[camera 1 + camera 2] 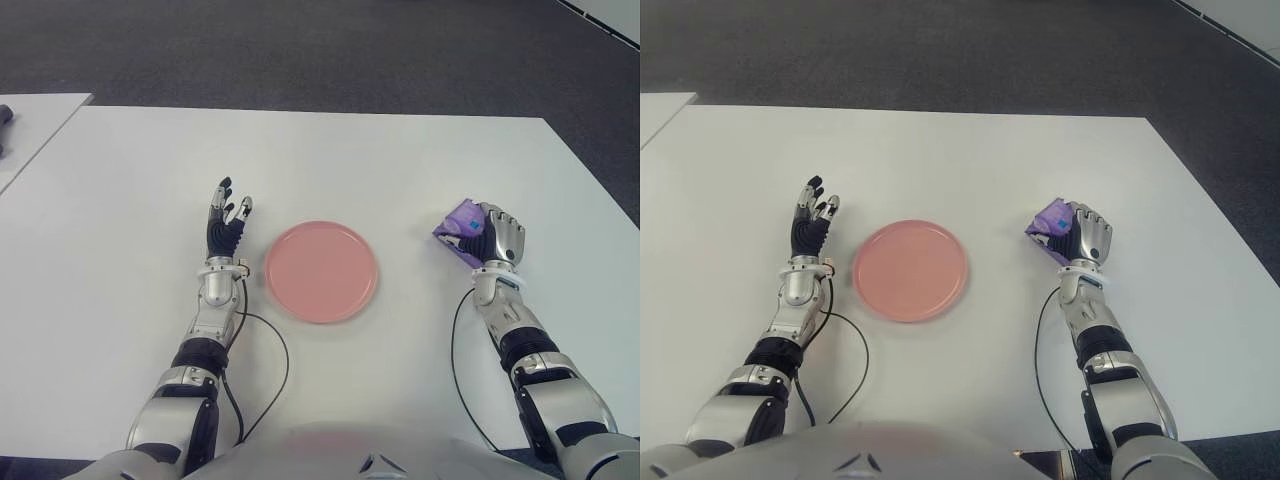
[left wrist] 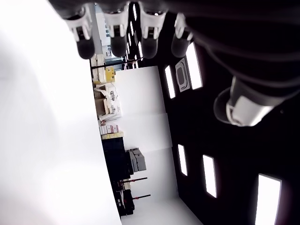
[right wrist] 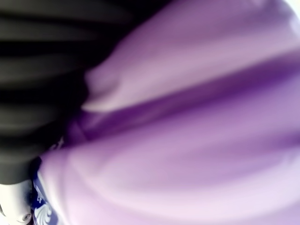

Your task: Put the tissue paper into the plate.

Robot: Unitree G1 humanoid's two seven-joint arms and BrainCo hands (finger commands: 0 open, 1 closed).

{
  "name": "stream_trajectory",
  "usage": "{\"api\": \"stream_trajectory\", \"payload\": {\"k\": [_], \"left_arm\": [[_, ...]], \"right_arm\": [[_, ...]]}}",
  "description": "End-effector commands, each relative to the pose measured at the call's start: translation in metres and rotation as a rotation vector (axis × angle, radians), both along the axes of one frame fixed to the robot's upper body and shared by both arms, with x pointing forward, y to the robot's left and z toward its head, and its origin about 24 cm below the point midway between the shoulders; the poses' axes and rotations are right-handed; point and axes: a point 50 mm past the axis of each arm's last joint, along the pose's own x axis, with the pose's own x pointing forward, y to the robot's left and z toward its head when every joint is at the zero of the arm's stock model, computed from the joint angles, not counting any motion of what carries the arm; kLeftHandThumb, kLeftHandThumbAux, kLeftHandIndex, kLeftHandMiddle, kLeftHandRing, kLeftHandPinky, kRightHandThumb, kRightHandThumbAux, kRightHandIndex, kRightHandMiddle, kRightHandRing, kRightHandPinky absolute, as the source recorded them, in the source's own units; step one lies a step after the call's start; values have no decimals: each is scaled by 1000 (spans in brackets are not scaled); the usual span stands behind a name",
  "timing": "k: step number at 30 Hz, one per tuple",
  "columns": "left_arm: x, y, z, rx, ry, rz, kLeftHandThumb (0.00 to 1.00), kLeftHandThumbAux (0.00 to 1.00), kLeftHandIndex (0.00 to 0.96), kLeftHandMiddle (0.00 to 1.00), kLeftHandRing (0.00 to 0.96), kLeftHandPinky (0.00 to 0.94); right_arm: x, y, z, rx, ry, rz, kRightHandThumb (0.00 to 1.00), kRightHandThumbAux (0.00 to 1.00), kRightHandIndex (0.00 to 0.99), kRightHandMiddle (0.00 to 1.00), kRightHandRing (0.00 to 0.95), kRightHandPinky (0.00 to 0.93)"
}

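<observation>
A purple tissue pack (image 1: 458, 228) lies on the white table (image 1: 330, 160), to the right of the round pink plate (image 1: 321, 271). My right hand (image 1: 493, 237) is curled around the pack's right side, fingers wrapped over it. The right wrist view is filled by the purple wrapper (image 3: 197, 122) pressed close to the palm. My left hand (image 1: 226, 222) shows just left of the plate, fingers (image 2: 117, 28) spread and pointing away from me, holding nothing. Nothing lies in the plate.
A second white table (image 1: 30, 115) stands at the far left, separated by a narrow gap, with a dark object (image 1: 5, 115) at its edge. Dark carpet (image 1: 330, 50) lies beyond the far table edge. Black cables (image 1: 275, 370) run beside both forearms.
</observation>
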Motion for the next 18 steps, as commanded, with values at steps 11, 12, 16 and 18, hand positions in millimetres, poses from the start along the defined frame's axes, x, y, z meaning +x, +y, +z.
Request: {"api": "stream_trajectory", "payload": {"k": [11, 12, 16, 18], "left_arm": [[-3, -3, -4, -9, 13, 10, 6, 488, 0, 0, 0, 0], [-3, -3, -4, -10, 12, 11, 6, 488, 0, 0, 0, 0], [-3, -3, -4, -19, 10, 10, 9, 495, 0, 0, 0, 0], [-3, -3, -5, -21, 9, 10, 12, 500, 0, 0, 0, 0]], "right_arm": [[-24, 7, -38, 85, 140, -3, 856, 677, 400, 541, 847, 833], [-23, 7, -37, 88, 133, -3, 856, 677, 400, 541, 847, 833], [-20, 8, -27, 116, 55, 11, 856, 677, 400, 540, 849, 835], [-18, 8, -22, 126, 23, 18, 856, 677, 400, 540, 851, 836]]}}
